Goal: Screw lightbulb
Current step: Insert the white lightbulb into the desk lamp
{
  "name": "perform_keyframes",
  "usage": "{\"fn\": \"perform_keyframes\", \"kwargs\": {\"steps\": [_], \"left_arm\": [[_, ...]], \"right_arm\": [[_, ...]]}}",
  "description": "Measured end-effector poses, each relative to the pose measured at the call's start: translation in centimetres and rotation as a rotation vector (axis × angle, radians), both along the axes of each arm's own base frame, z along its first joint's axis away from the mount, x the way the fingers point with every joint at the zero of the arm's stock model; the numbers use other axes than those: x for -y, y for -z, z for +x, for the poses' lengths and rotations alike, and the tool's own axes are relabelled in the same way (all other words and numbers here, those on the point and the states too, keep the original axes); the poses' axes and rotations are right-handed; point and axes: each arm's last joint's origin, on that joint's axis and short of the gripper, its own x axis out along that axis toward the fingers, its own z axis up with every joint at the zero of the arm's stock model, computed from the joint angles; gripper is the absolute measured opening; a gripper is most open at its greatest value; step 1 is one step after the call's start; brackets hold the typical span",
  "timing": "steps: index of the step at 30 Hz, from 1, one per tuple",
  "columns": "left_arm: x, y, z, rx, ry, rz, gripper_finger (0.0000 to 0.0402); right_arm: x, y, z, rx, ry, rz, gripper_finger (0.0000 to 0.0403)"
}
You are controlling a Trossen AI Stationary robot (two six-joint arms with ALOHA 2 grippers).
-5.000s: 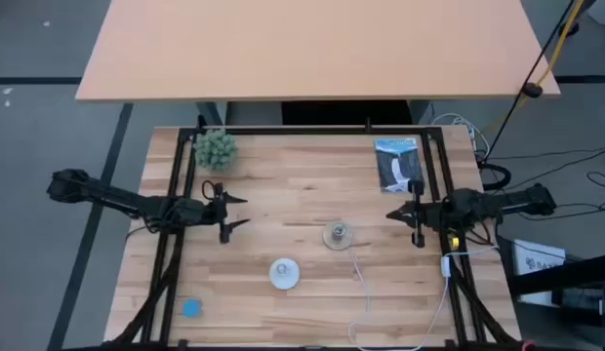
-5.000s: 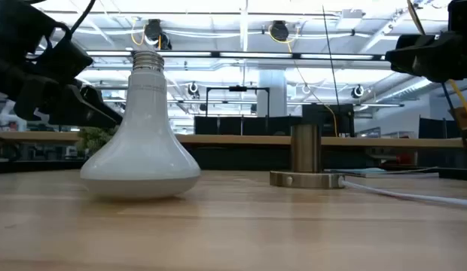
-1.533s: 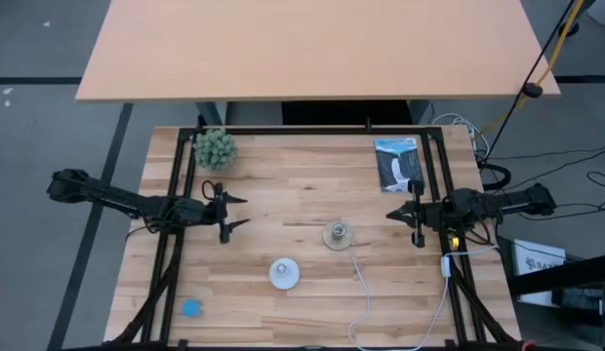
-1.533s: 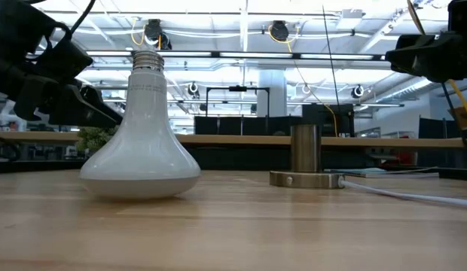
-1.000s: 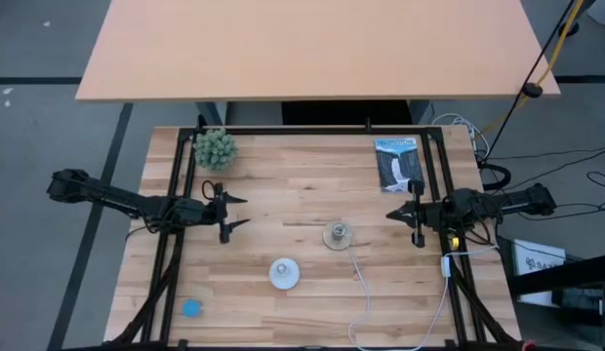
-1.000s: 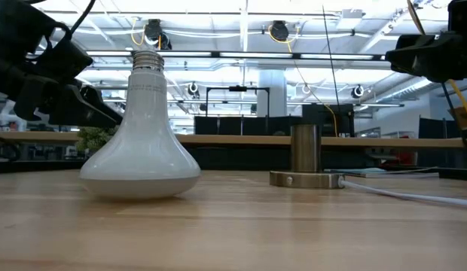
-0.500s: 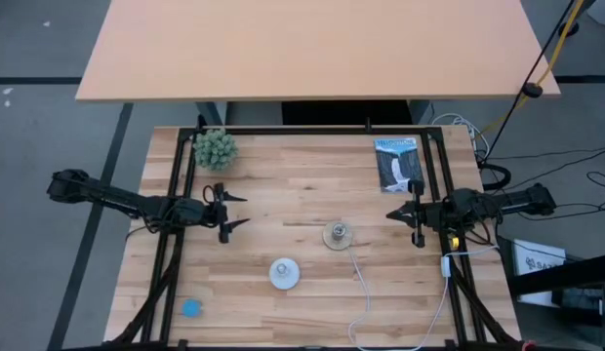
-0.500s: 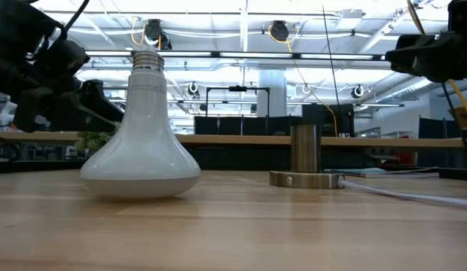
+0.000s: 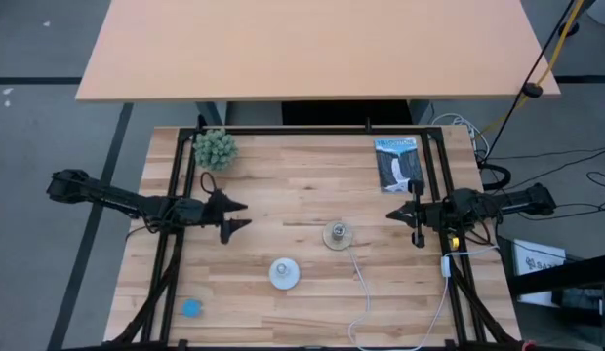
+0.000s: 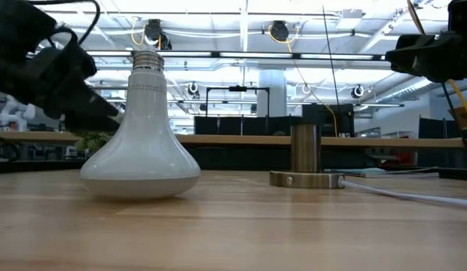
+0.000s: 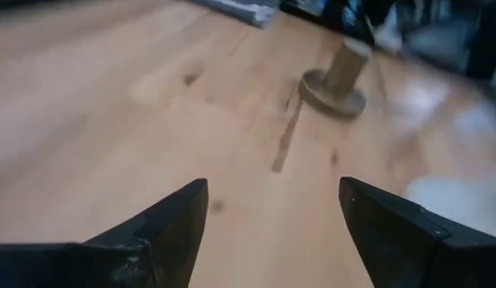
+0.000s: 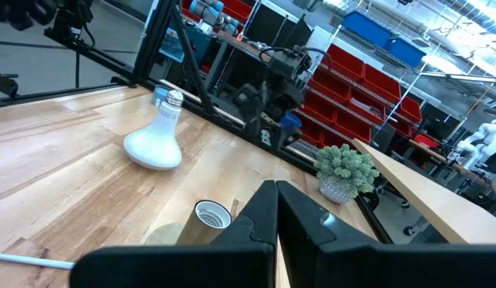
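Note:
The white lightbulb [image 9: 285,273] stands on its dome head on the wooden table, grey screw base [image 10: 147,58] up; the right wrist view shows the lightbulb [image 12: 156,138] too. The metal socket [image 9: 336,234] stands to its right and a little farther back, its white cord [image 9: 361,292] trailing to the near edge. My left gripper [image 9: 244,215] hovers open at the table's left, pointing toward the socket [image 11: 338,78], far left of the bulb. My right gripper [image 9: 391,215] hovers shut at the right, pointing at the socket [image 12: 205,221].
A small potted plant [image 9: 216,148] sits at the far left corner and a picture card [image 9: 397,164] at the far right. A blue disc [image 9: 191,308] lies near the left front corner. Bare wood lies between the grippers and around the bulb.
My left gripper has rolled about its own pointing line while staying in place, so its two fingers now stand differently in the high and low views. Its fingers stay open. The bulb, the socket and my right arm have kept still.

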Motion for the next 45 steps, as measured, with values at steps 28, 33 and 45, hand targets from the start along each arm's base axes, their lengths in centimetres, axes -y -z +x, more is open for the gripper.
{"fn": "perform_keyframes", "kwargs": {"steps": [28, 33, 45], "left_arm": [[-0.9, 0.0, -0.2, 0.073, -0.325, -0.158, 0.0286], [-0.9, -0.1, -0.1, 0.082, -0.326, -0.158, 0.0286], [-1.1, -0.6, 0.0, 0.123, -0.337, -0.119, 0.0286]], "right_arm": [[0.0, 0.0, 0.0, 0.000, 0.000, 0.000, 0.0000], [0.0, 0.0, 0.0, 0.000, 0.000, 0.000, 0.0000], [0.0, 0.0, 0.0, -0.001, -0.001, 0.000, 0.0000]]}}
